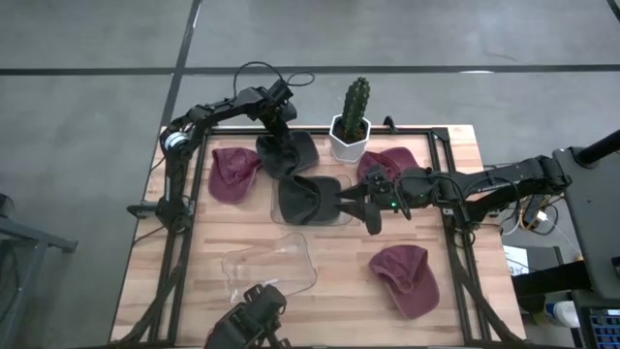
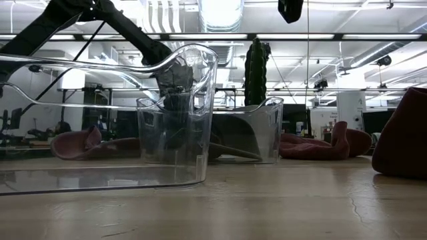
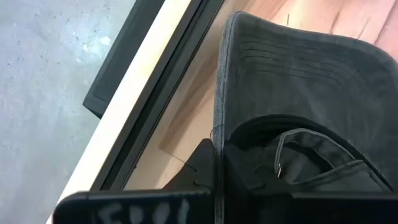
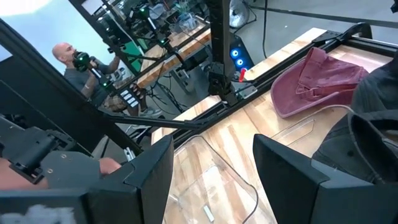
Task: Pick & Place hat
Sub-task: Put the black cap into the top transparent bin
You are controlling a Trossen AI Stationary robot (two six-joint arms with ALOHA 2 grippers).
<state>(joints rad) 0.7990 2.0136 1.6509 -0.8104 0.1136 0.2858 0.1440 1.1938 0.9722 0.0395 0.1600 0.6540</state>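
A dark grey hat (image 1: 295,153) sits just beyond the clear bin (image 1: 334,219) at the table's middle, and my left gripper (image 1: 278,136) is shut on it. In the left wrist view its brim (image 3: 298,68) and the strap inside its crown (image 3: 311,152) show. Another dark hat (image 1: 305,199) lies inside that bin. My right gripper (image 1: 362,207) stands open at the bin's right side and touches nothing. In the right wrist view its fingers frame a clear bin (image 4: 211,180). Three maroon hats (image 1: 232,174) (image 1: 387,163) (image 1: 407,279) lie on the table. My left gripper (image 3: 217,180) pinches the dark grey hat between its two shut fingers at the crown's rim (image 3: 249,134), right where the brim begins. The fingers come from above, slanting down from the table's far left. I cannot tell whether the hat rests on the table.
A cactus in a white pot (image 1: 351,126) stands at the far edge, close to both grippers. A second clear bin (image 1: 271,267) sits near the front edge, filling the left of the low view (image 2: 100,120). A person (image 4: 74,62) shows in the room beyond.
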